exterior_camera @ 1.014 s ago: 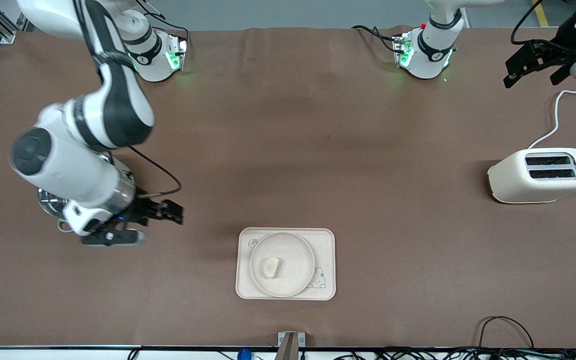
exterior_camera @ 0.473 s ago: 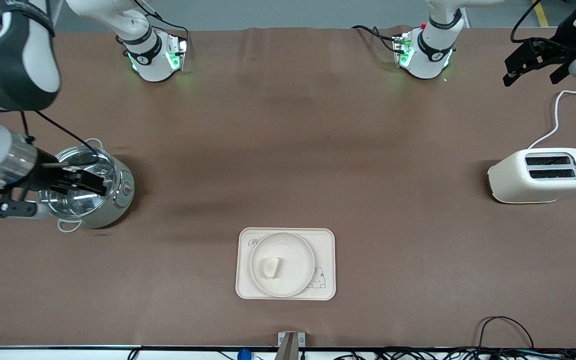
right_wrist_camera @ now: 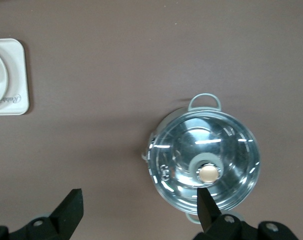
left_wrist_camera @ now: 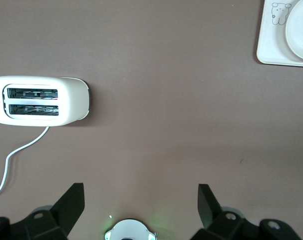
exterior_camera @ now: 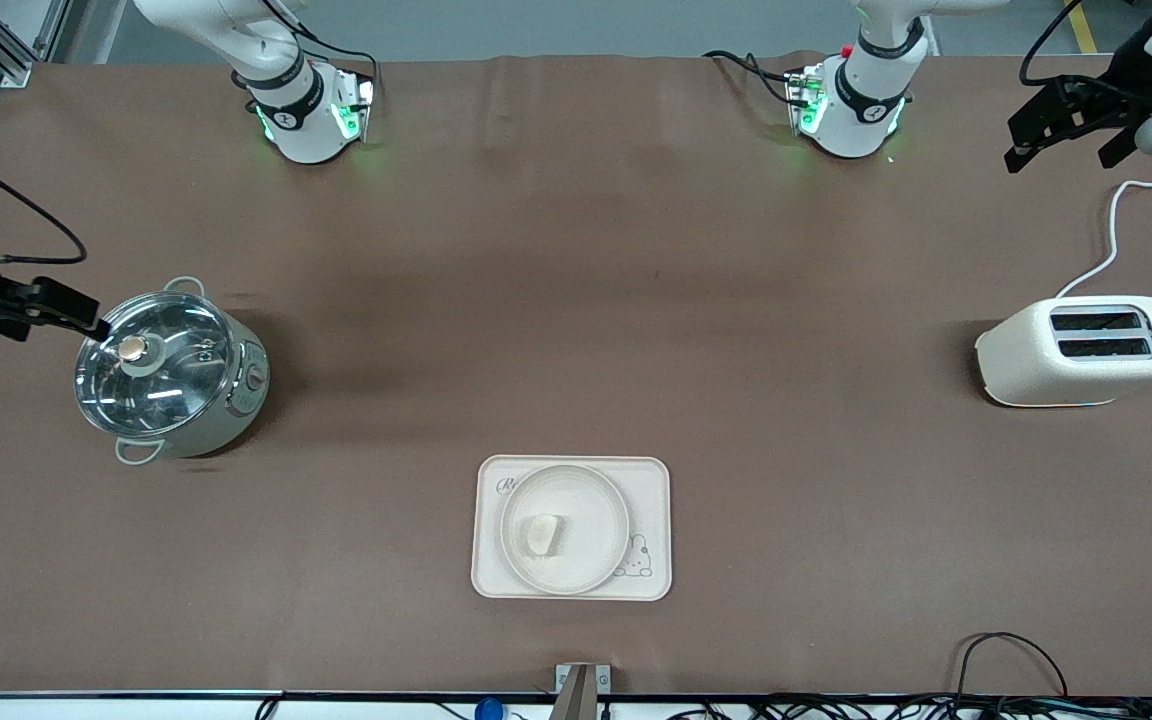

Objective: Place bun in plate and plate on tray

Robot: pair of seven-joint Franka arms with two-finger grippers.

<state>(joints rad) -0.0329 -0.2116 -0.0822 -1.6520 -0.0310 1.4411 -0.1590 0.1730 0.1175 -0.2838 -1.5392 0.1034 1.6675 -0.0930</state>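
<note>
Both grippers — left gripper (left_wrist_camera: 140,210), right gripper (right_wrist_camera: 139,212) — fingers spread wide, empty.

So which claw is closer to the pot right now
Right. The right claw hangs open over the pot's edge; the left claw waits open at the table's left-arm end, above the toaster.

front view: we're up high, facing the two bases along the top edge, whole table (exterior_camera: 576,300) in frame.
left wrist view: we're looking straight down from well above, over the toaster (left_wrist_camera: 39,100), with a corner of the tray (left_wrist_camera: 271,47).
right wrist view: same kind of top-down look, high over the pot (right_wrist_camera: 204,160), tray edge too.
shared: both wrist views catch the tray; front view covers everything they see, so we can cross-check toaster (exterior_camera: 1081,350), pot (exterior_camera: 168,375) and tray (exterior_camera: 651,480).
</note>
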